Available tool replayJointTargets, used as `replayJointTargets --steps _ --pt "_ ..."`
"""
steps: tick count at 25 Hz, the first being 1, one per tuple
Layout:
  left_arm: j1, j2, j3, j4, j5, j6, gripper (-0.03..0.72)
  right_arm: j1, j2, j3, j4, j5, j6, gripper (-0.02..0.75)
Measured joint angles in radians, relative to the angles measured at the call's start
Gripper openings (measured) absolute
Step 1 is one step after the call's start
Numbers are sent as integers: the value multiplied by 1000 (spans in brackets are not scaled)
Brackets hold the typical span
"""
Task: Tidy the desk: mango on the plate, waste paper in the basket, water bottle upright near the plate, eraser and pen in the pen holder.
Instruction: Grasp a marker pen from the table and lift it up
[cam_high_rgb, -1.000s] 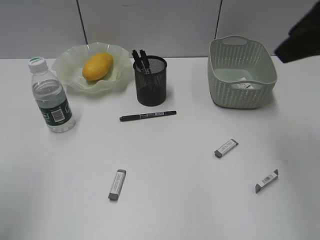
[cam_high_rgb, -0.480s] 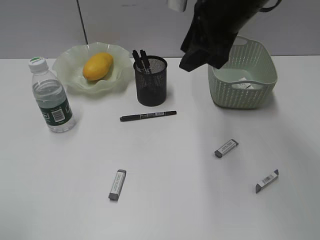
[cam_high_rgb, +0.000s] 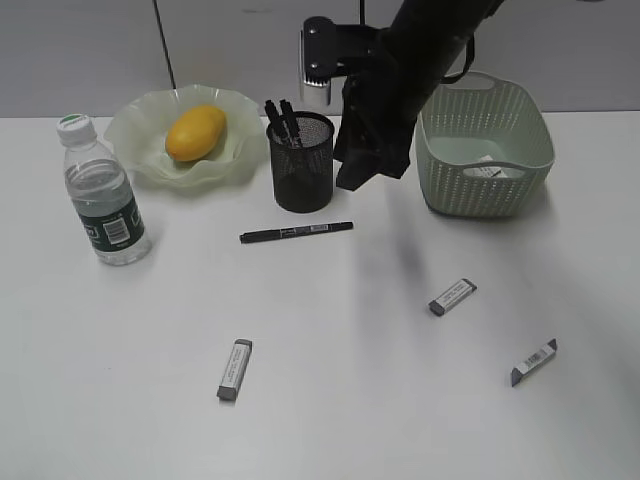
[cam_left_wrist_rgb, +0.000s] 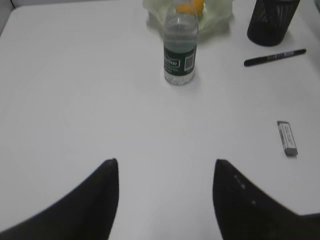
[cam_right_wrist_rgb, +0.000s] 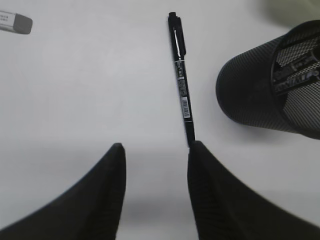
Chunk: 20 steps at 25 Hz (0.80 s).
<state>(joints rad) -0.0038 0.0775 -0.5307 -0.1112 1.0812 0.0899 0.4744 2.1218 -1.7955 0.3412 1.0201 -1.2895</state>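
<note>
the right gripper (cam_right_wrist_rgb: 155, 150) hangs open and empty above the black pen (cam_right_wrist_rgb: 181, 87), right of the pen holder (cam_right_wrist_rgb: 272, 95).

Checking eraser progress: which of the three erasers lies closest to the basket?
The middle eraser, right of centre below the basket. The eraser near the right edge and the eraser front-left lie farther.

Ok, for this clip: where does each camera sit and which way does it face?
Exterior: slanted down across the table from the front; right arm enters top, over the pen holder.
Left wrist: above bare table, facing the water bottle; left gripper open, empty.
Right wrist: looking down at the loose pen; right gripper open.
All three show pen and holder.
</note>
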Motion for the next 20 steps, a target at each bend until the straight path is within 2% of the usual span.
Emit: replayJointTargets --steps 8,20 --pt "0 -84 2 2 -7 -1 445 23 91 -24 6 -95 -94 340" --pt "0 -84 2 2 -7 -3 439 58 282 -173 33 -112 -100 337"
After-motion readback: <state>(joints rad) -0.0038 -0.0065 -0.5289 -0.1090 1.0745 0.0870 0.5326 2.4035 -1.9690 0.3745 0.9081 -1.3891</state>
